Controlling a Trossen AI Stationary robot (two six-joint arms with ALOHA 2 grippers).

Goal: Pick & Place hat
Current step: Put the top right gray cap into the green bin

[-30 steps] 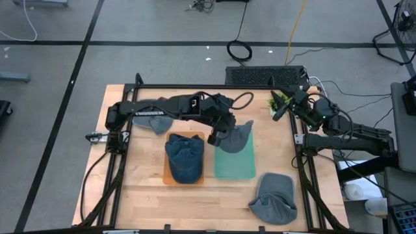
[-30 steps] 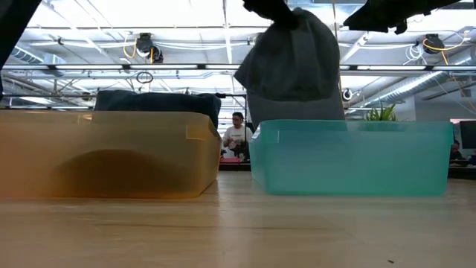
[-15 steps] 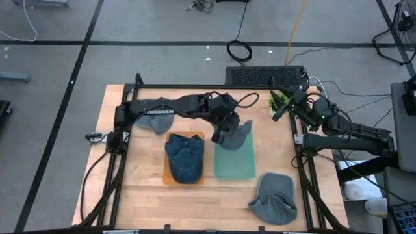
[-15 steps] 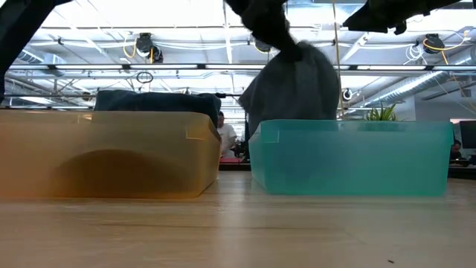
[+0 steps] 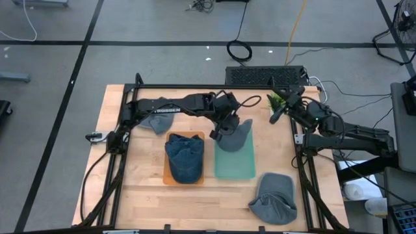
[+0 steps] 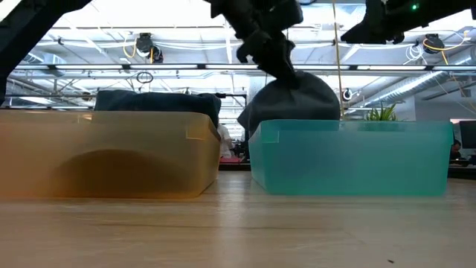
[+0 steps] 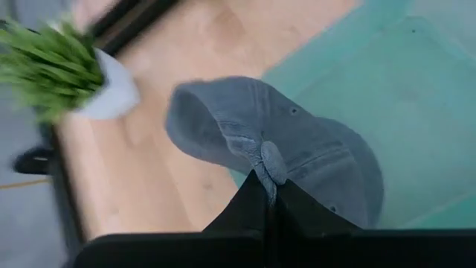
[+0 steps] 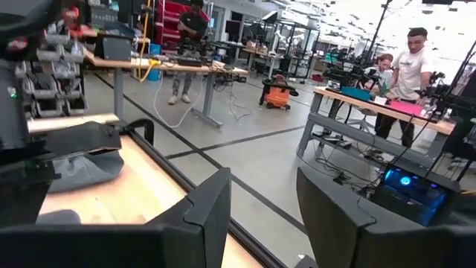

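A grey cap (image 5: 238, 135) hangs from my left gripper (image 5: 226, 130), which is shut on it over the far end of the teal bin (image 5: 235, 170). In the low view the cap (image 6: 297, 100) sinks behind the bin's near wall (image 6: 349, 160), so its lower part is hidden. In the left wrist view the cap's brim (image 7: 201, 112) reaches past the bin's far rim, over the table. My right gripper (image 5: 275, 116) waits at the far right, open, with nothing between its fingers (image 8: 208, 216). My left gripper pinches the cap's crown at its top button (image 7: 272, 162) between the two shut fingers (image 7: 253, 201). The fingers slant down from above, coming from the table's left. The cap hangs below them, crown up. Whether it touches the bin I cannot tell.
An orange bin (image 5: 170, 177) with a dark blue hat (image 5: 184, 156) stands left of the teal bin. Another grey hat (image 5: 275, 198) lies near the right front, and one more (image 5: 155, 122) lies far left. A small potted plant (image 5: 279, 101) stands at the far edge. People move in the room beyond.
My left gripper has gone down, still shut on the cap. The cap has sunk from well above the teal bin until its lower part is behind the bin's wall.
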